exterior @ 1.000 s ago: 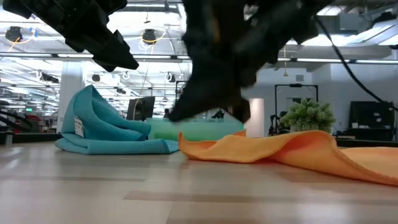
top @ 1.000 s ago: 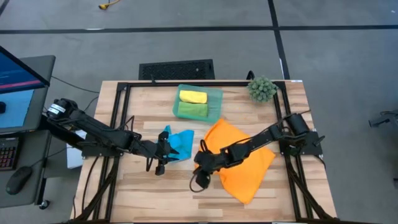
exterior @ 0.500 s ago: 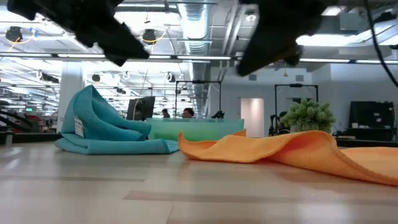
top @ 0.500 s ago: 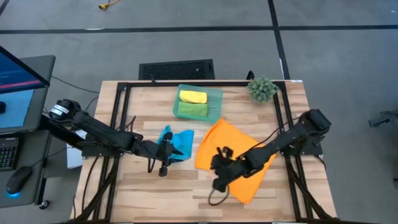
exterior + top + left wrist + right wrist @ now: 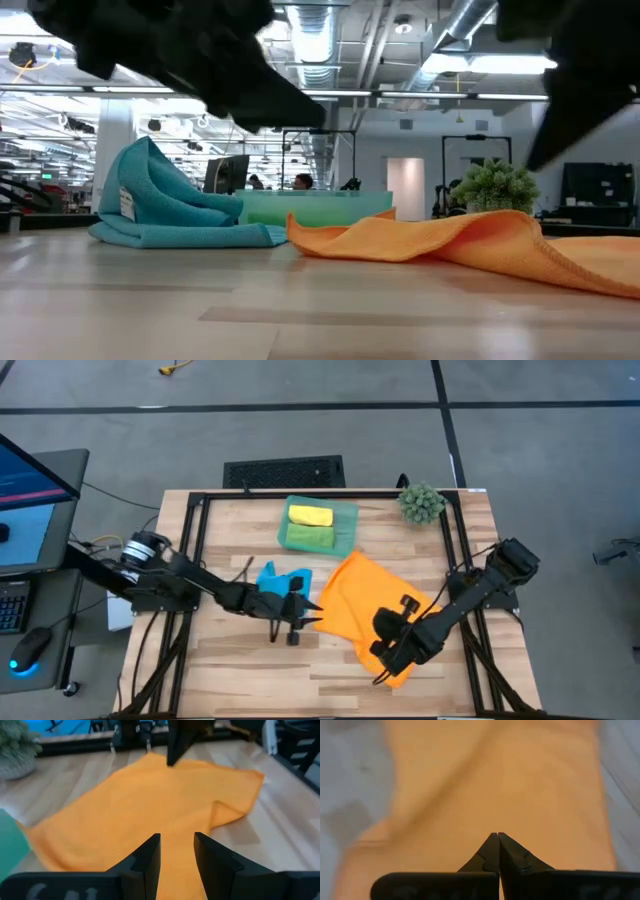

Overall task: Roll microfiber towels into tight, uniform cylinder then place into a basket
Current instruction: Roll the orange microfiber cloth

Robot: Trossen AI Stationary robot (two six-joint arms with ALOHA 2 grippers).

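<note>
The wooden table [image 5: 230, 670] carries everything, and the largest thing on it is the orange towel [image 5: 372, 600], spread loosely and rumpled from the middle toward the right edge. The left arm reaches in from the left edge, its gripper [image 5: 303, 610] at the orange towel's left border with the fingers [image 5: 145, 860] a narrow gap apart and nothing between them. The right arm comes from the right edge, its gripper [image 5: 385, 663] over the towel's front corner, fingers [image 5: 490, 851] pressed together and empty. The blue towel [image 5: 283, 584] lies crumpled just left of the orange one. At the back edge sits the teal basket [image 5: 345, 520], holding a rolled yellow towel [image 5: 310, 516] and a rolled green towel [image 5: 310, 538] side by side. A spiky green plant [image 5: 421, 503] stands near the back right corner.
</note>
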